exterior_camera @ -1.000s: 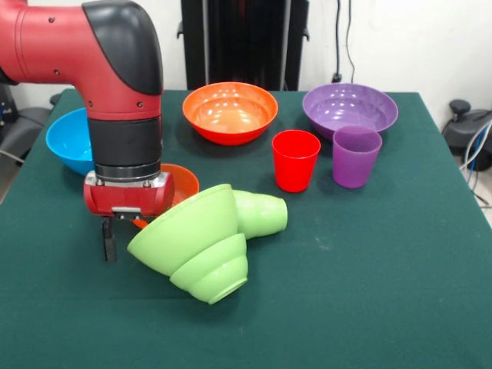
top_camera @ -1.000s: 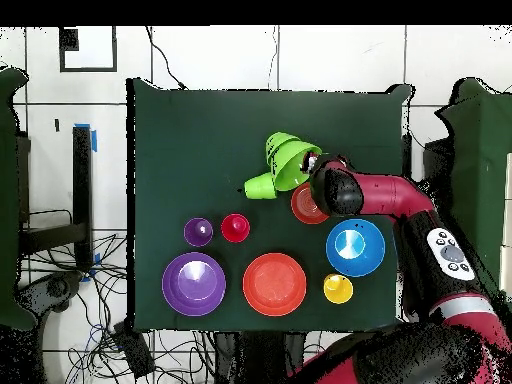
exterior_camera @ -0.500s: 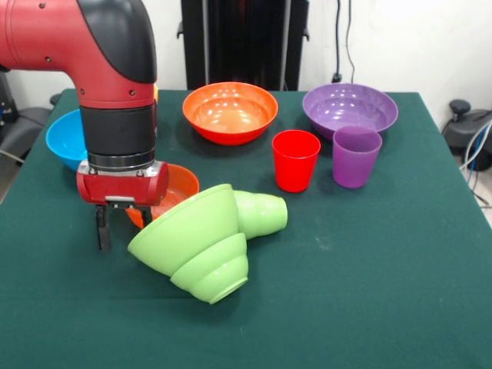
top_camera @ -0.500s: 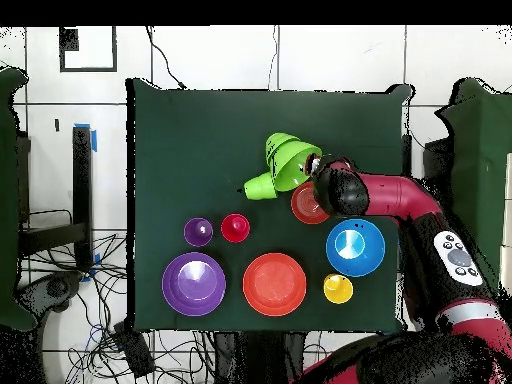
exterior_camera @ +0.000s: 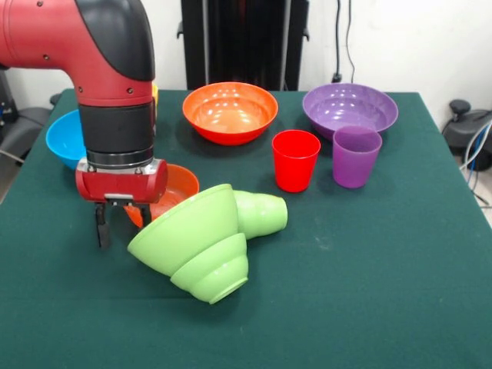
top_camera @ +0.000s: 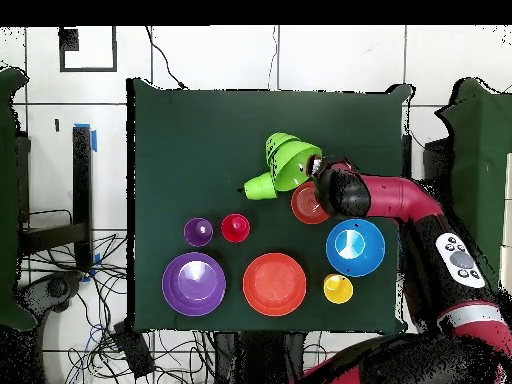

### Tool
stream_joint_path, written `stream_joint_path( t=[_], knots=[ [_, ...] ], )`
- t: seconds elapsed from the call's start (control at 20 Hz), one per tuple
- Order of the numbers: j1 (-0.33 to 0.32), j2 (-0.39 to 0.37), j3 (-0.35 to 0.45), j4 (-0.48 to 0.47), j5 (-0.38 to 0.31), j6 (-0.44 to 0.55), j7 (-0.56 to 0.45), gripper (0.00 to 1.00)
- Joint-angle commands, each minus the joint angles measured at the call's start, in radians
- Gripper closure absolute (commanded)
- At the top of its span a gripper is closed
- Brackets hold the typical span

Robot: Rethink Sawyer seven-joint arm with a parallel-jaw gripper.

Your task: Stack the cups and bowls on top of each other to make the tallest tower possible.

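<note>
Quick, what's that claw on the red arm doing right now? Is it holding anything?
Gripper: open and holding nothing; it hangs beside the tipped light green bowls, in front of the small orange-red bowl.

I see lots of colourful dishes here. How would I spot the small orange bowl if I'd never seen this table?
Find the robot's red and black arm coming down over the green table. Just behind its gripper, beside the tipped-over pile of light green dishes, sits the small orange bowl. It is smaller than the big orange bowl further back and is partly hidden by the arm.
</note>
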Motion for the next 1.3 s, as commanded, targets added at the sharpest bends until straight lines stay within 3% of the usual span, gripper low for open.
stream_joint_path(
  t=[0.05,0.7,1.3],
  knots=[
    [0.024,-0.047,0.010,0.098,0.045,0.073,0.042,0.00],
    [0.185,-0.008,-0.097,0.048,0.108,-0.012,0.190,0.00],
    [0.449,0.115,-0.304,-0.170,0.245,-0.005,0.330,0.00]
  ],
)
